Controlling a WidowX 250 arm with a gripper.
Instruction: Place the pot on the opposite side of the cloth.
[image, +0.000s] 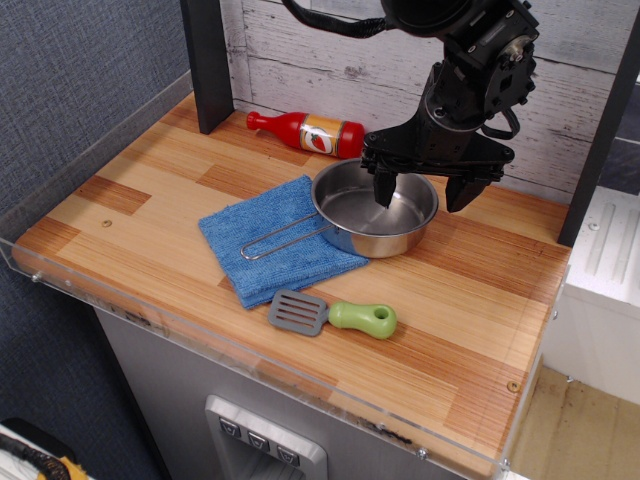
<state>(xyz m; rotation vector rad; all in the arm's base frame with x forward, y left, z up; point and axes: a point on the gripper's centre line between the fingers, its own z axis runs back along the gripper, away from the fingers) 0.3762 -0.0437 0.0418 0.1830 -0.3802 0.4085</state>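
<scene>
The steel pot (368, 218) stands on the wooden table, its left edge over the right corner of the blue cloth (283, 272). Its wire loop handle (284, 238) lies across the cloth, pointing left. My gripper (420, 192) hangs over the pot's back right rim with the jaws spread. One finger (385, 187) is inside the pot and the other (457, 193) is outside it to the right. Neither finger visibly presses on the rim.
A red sauce bottle (310, 132) lies behind the cloth by the plank wall. A grey spatula with a green handle (336, 315) lies in front of the cloth. A black post (207, 60) stands at the back left. A clear acrylic rim (90, 290) edges the table.
</scene>
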